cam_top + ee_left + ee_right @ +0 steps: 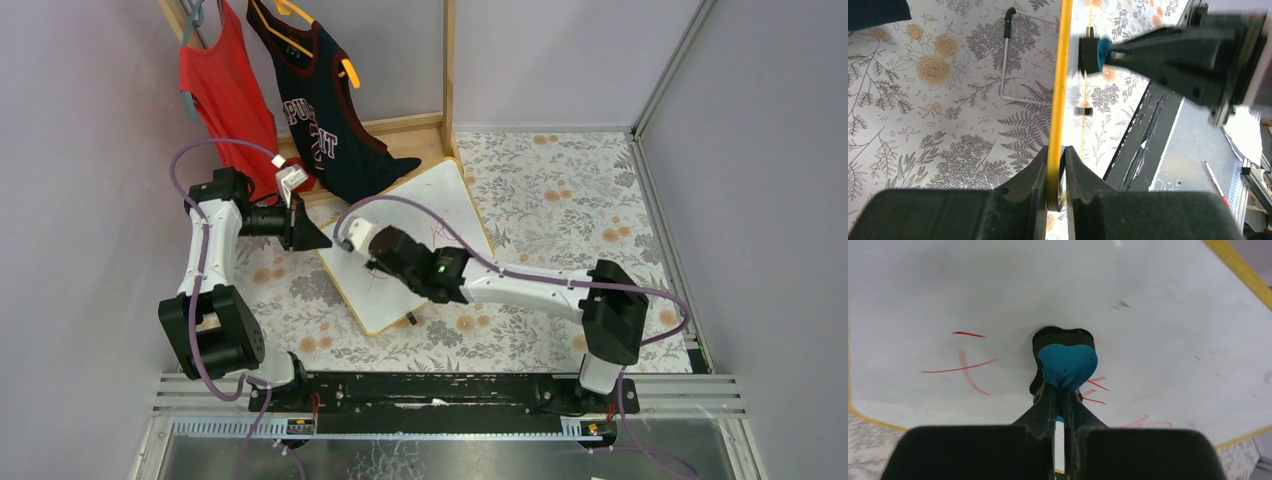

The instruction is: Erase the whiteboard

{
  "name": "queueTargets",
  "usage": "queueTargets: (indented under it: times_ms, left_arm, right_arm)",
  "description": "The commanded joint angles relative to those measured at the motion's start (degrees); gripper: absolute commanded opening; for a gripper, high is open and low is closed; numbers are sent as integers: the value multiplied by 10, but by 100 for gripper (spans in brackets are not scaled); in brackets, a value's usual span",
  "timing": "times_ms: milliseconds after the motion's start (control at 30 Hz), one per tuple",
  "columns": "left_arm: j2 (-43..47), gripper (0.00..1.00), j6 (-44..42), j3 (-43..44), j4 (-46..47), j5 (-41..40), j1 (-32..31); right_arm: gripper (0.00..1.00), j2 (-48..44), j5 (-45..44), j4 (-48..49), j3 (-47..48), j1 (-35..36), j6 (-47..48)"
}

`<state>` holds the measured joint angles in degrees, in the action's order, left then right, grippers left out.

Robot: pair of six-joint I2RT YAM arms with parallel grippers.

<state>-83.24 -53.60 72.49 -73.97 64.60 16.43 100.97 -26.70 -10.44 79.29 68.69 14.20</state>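
The whiteboard [430, 215], white with a thin yellow-wood frame, lies skewed at the middle of the floral table. My left gripper [322, 240] is shut on its left frame edge. In the left wrist view the frame [1059, 90] runs edge-on between my left gripper's [1055, 167] closed jaws. My right gripper [352, 240] is shut on a blue eraser [1067, 364] whose black felt presses on the board [1158, 315]. Red marks [965, 365] lie to the left of the eraser, and more lie to its right and below. The eraser also shows in the left wrist view [1096, 51].
A red shirt [225, 95] and a navy jersey [325, 115] hang on a wooden rack [448, 70] at the back left, and the jersey's hem reaches the board's far corner. A bent wire stand [1007, 75] lies on the cloth under the board. Grey walls close both sides.
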Motion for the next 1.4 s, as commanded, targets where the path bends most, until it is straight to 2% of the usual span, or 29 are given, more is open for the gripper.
queueTargets:
  times_ms: [0,267,533,700,1033,1367]
  left_arm:
    - [12,0,-22,-13,41,-49,-3]
    - [16,0,-25,-22,41,-53,-4]
    - [26,0,-22,-23,41,-54,-4]
    - [24,0,-27,-22,34,-54,-4]
    - [18,0,-42,-21,18,-56,-4]
    - [23,0,-48,-26,15,-63,-4]
  right_arm:
    - [0,-29,-34,20,-9,-67,5]
    - [0,-15,11,-8,17,-56,-23]
    - [0,3,25,-36,40,20,-36]
    - [0,24,37,-44,60,38,-46]
    - [0,31,-2,-8,40,34,-25]
    - [0,-16,-47,13,19,-10,-8]
